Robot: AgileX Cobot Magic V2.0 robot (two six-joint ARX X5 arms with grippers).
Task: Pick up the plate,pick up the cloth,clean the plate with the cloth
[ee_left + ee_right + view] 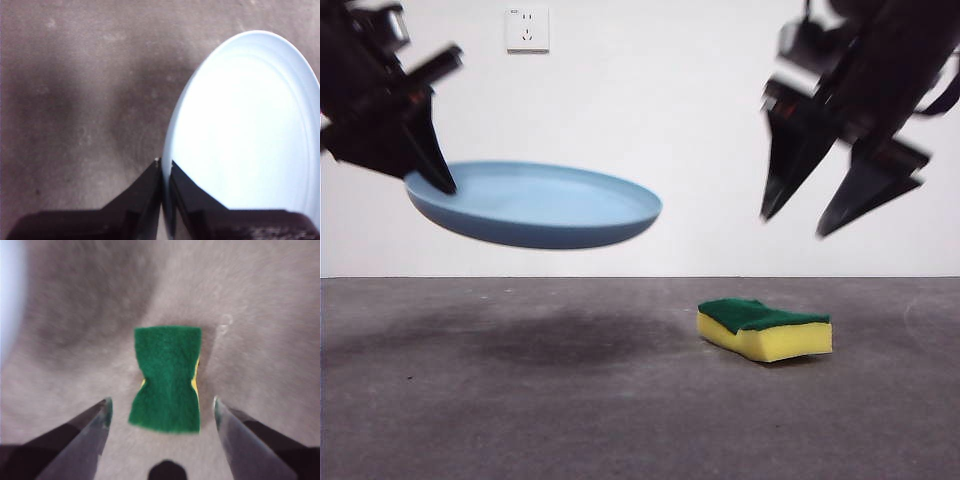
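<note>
Plate [535, 205], light blue, is held in the air above the grey table [520, 400], tilted, clear of the surface. Left gripper [164, 167] is clenched on its rim, jaws pinching the edge. Sponge [765, 328], yellow with green scouring layer up, lies flat on the table, untouched. Right gripper [820, 215] hangs above the sponge, jaws spread wide, apart from it.

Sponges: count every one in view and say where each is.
1. The sponge lies green side up on the table, below the open right end effector and apart from the lifted plate. None seems hidden.
</note>
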